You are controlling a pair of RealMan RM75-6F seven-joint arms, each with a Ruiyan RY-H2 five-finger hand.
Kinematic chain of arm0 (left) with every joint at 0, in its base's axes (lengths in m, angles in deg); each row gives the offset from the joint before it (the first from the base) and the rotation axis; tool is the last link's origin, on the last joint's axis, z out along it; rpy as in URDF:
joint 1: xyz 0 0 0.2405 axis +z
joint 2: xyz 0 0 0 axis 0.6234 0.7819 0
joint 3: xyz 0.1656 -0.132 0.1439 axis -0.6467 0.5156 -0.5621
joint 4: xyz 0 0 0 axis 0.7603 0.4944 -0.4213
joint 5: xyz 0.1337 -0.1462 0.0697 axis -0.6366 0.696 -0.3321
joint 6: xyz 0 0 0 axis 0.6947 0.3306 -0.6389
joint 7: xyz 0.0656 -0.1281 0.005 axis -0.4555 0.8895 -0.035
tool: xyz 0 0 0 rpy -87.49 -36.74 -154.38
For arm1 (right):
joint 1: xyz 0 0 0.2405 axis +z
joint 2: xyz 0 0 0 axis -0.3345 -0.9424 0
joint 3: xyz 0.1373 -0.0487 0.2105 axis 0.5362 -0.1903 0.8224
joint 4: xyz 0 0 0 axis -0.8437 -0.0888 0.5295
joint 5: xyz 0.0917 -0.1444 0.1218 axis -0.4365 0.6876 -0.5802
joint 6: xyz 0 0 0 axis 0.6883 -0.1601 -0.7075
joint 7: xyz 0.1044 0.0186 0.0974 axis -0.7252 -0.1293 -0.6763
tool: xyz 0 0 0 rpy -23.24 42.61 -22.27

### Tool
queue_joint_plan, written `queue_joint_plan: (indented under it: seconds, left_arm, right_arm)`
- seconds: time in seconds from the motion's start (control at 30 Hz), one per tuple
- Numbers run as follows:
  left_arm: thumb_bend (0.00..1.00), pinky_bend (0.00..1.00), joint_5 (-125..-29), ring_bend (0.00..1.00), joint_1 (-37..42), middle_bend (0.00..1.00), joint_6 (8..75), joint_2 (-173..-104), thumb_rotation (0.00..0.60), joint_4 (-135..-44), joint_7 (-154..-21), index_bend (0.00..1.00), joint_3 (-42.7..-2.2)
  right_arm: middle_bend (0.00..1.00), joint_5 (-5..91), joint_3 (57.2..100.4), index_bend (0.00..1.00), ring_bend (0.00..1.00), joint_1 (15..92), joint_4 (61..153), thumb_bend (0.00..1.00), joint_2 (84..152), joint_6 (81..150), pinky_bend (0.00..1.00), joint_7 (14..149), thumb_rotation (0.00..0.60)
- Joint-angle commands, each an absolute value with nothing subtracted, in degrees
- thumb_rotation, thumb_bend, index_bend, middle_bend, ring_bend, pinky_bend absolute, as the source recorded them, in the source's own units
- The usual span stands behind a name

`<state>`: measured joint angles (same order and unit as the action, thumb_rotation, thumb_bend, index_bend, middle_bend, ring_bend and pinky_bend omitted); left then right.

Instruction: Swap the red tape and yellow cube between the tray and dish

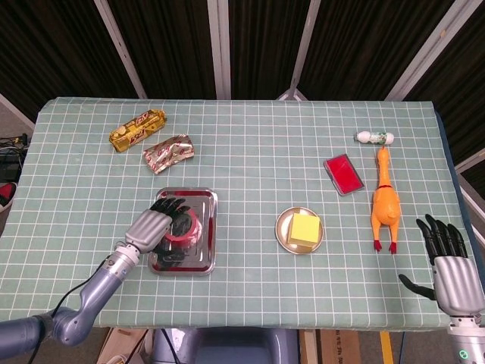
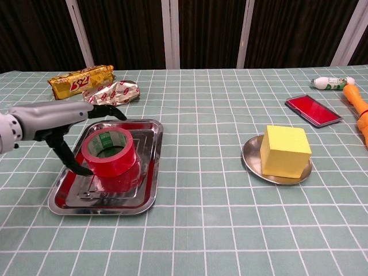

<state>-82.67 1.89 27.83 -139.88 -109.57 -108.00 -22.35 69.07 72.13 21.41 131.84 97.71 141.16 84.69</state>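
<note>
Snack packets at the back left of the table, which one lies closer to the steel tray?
The crinkled silver and red packet lies closer to the tray. The gold packet sits further back and further left, beyond it.

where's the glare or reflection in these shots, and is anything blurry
Chest view: the metal tray mirrors the red tape as red streaks on its floor and rim, and the dish shows a soft sheen beside the yellow cube; everything looks sharp, the left hand included. Head view: lighting is even, the tray shows clear red bands along its front and back rims and a whitish glare beside the tape, shadows are short and soft.
</note>
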Motion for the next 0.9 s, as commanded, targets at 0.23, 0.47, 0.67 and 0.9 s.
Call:
queue_joint_plan:
  seconds: [0.23,0.47,0.67,0.9]
  left_arm:
    - [0.0,0.0,-82.6,0.0,-0.8,0.0,26.2,-144.9,0.6,-103.0,-105.3,0.11,-22.4]
    - [0.1,0.17,-83.0,0.03,-1.4,0.03,27.2,-146.1,0.6,-100.3,-106.2,0.16,-23.1]
    - [0.35,0.32,-82.7,0.18,-1.5,0.21,27.9,-146.8,0.6,-98.5,-105.6,0.22,-23.0]
    - [0.48,0.44,-81.5,0.28,-1.8,0.31,28.7,-147.0,0.6,-98.0,-106.1,0.32,-22.4]
  right_arm:
    - [0.0,68.3,72.7,0.0,0.0,20.9,131.8,0.02,97.6,141.9,0.0,84.5,0.6]
    - [0.0,68.4,72.7,0.0,0.0,21.0,131.8,0.02,97.9,141.7,0.0,84.9,0.6]
    - [0.0,68.0,72.8,0.0,0.0,21.1,131.6,0.02,98.3,141.4,0.0,84.9,0.6]
    - [0.0,67.7,72.8,0.0,0.0,21.4,131.3,0.02,98.5,140.8,0.0,84.7,0.6]
